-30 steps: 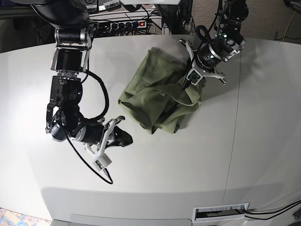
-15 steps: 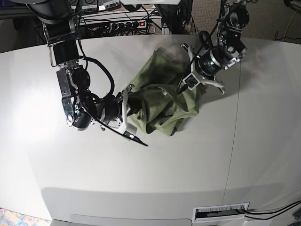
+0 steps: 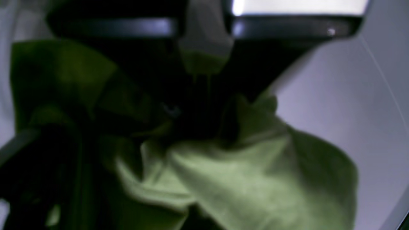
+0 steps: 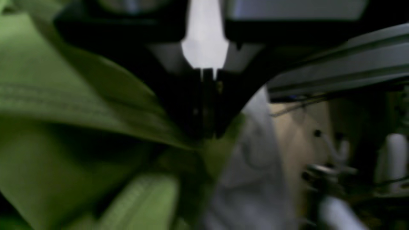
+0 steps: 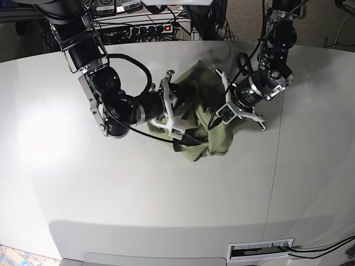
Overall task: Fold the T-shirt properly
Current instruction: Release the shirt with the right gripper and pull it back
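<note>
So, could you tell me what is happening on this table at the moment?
A two-armed robot is folding an olive-green soft cloth T-shirt on the white table. Both the left hand and the right hand are shut on the T-shirt, which sits bunched and crumpled between them, not yet folded.

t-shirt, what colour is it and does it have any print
Plain olive green T-shirt, no print visible; the base view shows it best.

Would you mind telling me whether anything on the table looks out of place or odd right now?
The T-shirt is the oddity: it sits bunched in a crumpled heap between the two arms, not spread flat. The left tool and right tool are both buried in its folds. Nothing looks torn or spilled.
</note>
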{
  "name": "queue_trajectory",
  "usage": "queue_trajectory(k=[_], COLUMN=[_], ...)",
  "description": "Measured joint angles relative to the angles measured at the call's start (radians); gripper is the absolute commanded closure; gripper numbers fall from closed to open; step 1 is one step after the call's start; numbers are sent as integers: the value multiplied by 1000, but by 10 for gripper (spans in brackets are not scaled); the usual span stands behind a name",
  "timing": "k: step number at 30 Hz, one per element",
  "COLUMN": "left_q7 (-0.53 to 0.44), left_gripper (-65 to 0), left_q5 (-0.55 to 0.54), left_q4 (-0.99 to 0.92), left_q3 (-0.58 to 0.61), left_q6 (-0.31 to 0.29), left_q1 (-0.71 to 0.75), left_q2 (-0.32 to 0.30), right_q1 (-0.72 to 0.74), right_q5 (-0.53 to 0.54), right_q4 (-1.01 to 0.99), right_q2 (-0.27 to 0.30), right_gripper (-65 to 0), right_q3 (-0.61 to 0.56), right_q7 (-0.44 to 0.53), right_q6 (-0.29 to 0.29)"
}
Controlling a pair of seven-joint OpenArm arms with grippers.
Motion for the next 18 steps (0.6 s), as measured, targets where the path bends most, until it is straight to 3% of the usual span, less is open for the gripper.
queue_trajectory(k=[3, 8, 12, 15, 18], left_q7=[1, 131, 192, 235, 273], left_gripper=[0, 0, -39, -46, -46], left_q5=[17, 51, 70, 151, 139], left_q4=[0, 0, 0, 10, 62], left_q3=[0, 1, 0, 2, -1], left_q6=[0, 8, 114, 189, 242], left_q1=[0, 0, 2, 2, 8], left_q2=[-20, -58, -86, -89, -97], right_q1=[13, 13, 25, 43, 62], right_q5=[109, 110, 109, 106, 103], right_q4=[0, 0, 0, 0, 0], right_q2=[-4, -25, -25, -25, -26], right_gripper=[0, 0, 0, 0, 0], right_q3=[1, 2, 24, 90, 185], right_q7=[0, 0, -1, -1, 0], right_q6=[0, 0, 0, 0, 0])
